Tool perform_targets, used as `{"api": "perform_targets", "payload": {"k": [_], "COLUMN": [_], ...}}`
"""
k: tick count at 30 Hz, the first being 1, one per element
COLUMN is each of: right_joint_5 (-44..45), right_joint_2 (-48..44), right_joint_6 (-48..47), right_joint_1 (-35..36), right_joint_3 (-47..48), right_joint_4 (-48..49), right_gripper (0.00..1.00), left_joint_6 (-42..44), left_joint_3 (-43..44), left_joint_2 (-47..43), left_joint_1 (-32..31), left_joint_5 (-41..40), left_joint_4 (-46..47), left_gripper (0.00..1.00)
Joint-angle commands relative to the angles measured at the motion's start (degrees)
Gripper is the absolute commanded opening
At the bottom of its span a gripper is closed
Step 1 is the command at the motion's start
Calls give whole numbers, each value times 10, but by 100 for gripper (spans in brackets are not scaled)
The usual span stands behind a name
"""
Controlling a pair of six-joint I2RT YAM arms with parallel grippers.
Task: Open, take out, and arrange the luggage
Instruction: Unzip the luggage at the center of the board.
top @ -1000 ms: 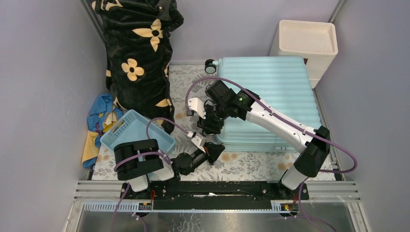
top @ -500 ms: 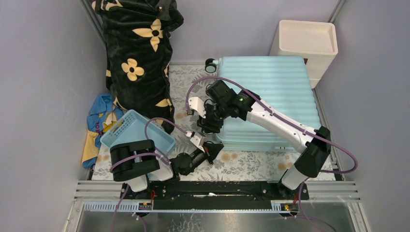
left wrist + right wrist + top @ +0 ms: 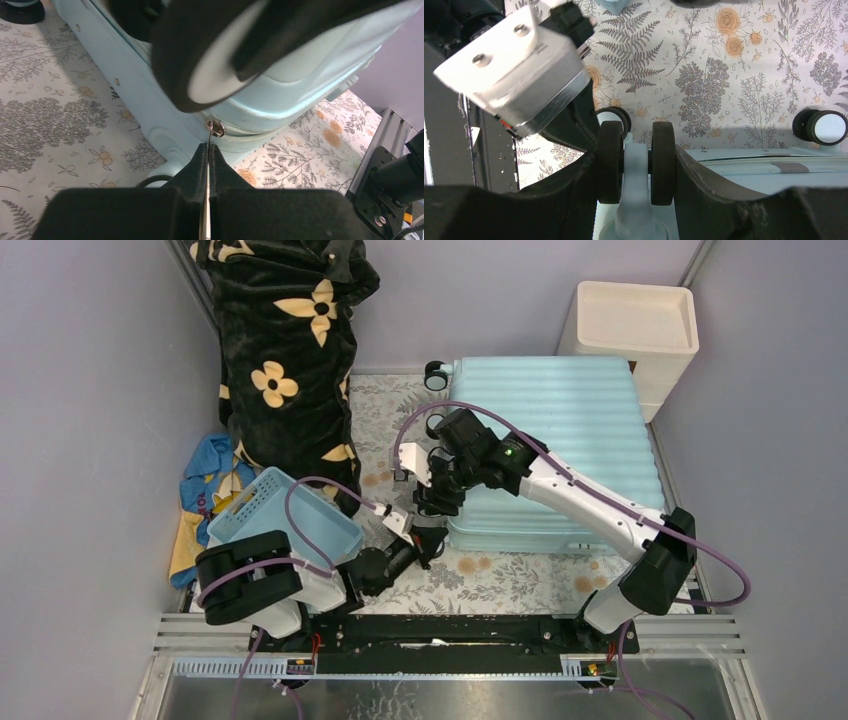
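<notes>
My left gripper (image 3: 208,146) is pinched fully closed on the thin zipper pull (image 3: 216,129) at the luggage's (image 3: 565,420) near-left corner. An off-line tug could slip it free. My right gripper (image 3: 636,150), half spread, clamps a twin wheel (image 3: 663,162). If it gives, the closed case, lying far-right on the table (image 3: 500,585), slides. That wheel doesn't hide the zipper track.

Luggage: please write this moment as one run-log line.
luggage: closed, lying flat | left end effector: shut on zipper pull, near corner | right end effector: clamped on twin wheel
</notes>
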Motion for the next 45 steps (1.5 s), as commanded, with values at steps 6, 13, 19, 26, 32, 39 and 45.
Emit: {"api": "perform_targets", "payload": {"k": [6,13,19,26,32,39,45], "right_joint_5": [-64,-106,-148,-176,-190,-219,-269], "right_joint_2": [-89,-119,-139,-159,-175,-191,-199], "right_joint_6": [-21,-54,-97,-135,-169,-235,-314], "right_joint_1": [-26,-30,-32,-43,-55,-68,-88], "right_joint_3": [-8,-34,-59,-92,-122,-149,-168], "right_joint_4": [-34,-69,-109,-138,-154,-195,-240], "right_gripper": [6,6,6,6,6,6,7], "left_joint_6": [71,102,113,100,69,36,20], "left_joint_3": [-9,0,19,40,76,112,132], "left_joint_2": [-65,-73,-55,-28,14,47,52], "left_joint_1": [94,155,190,221,241,263,290], "left_joint_5": [31,129,198,235,261,267,262], "left_joint_4": [-65,-82,-87,-88,-94,-117,-142], "left_gripper": [0,0,0,0,0,0,0]}}
